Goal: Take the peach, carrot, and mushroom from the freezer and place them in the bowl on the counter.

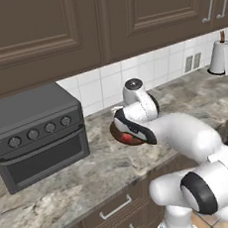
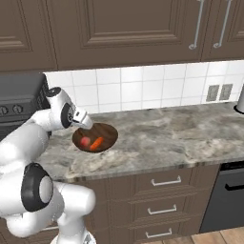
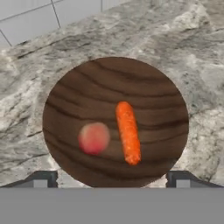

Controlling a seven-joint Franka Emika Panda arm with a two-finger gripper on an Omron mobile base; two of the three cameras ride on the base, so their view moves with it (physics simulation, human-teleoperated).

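The dark brown wooden bowl [image 3: 109,78] rests on the marbled counter [image 3: 175,43]. Inside it lie the red peach [image 3: 93,138] on the left and the orange carrot [image 3: 128,132] beside it, apart from each other. My gripper [image 3: 111,180] hovers straight above the bowl, open, with nothing between its fingertips [image 3: 41,179]. From the right base view the gripper [image 2: 85,121] hangs over the left rim of the bowl [image 2: 107,131], with the peach [image 2: 85,141] and carrot [image 2: 96,143] below it. The arm covers most of the bowl [image 1: 115,134] in the left base view. The mushroom and the freezer are out of view.
A dark grey toaster oven [image 1: 36,134] stands on the counter to the left of the bowl. A paper towel roll [image 1: 219,57] stands far right by the tiled wall. Brown upper cabinets [image 2: 133,28] hang overhead; drawers [image 2: 164,182] run below the counter edge.
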